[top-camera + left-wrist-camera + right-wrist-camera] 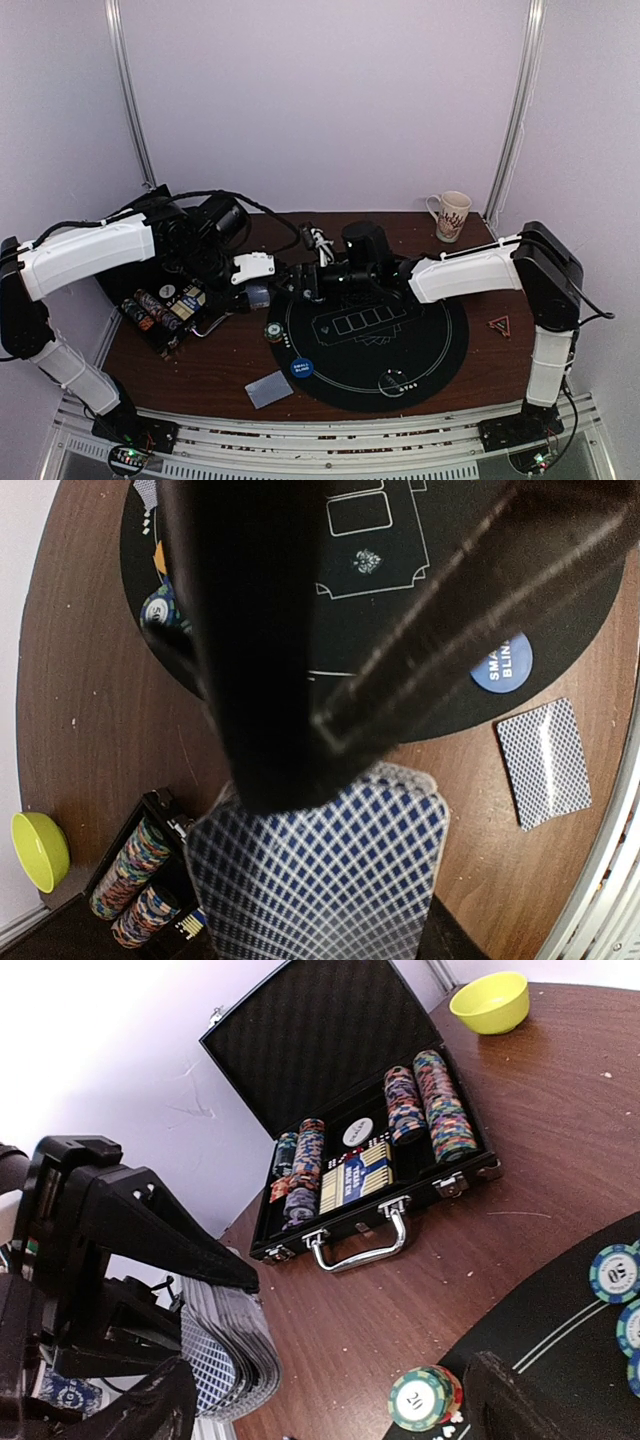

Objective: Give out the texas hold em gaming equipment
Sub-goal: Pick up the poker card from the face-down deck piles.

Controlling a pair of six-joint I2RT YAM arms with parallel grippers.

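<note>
My left gripper (256, 288) is shut on a deck of playing cards (320, 870) with blue diamond backs, held above the wood left of the black mat (440, 345). The same fanned deck (225, 1345) shows in the right wrist view, clamped between the left gripper's black fingers (150, 1225). My right gripper (298, 282) hangs open just right of the deck, with nothing between its fingers (505, 1400). A chip stack marked 20 (425, 1397) stands at the mat's left edge. A blue small-blind button (502, 663) lies on the mat. Face-down cards (543, 762) lie on the wood near the front edge.
An open black case (370, 1160) holding rows of chips (440, 1105) sits at the left. A yellow-green bowl (490, 1002) stands beyond it. A patterned mug (450, 215) stands at the back right. More chips (612, 1272) lie on the mat. A red triangle (498, 325) lies right of the mat.
</note>
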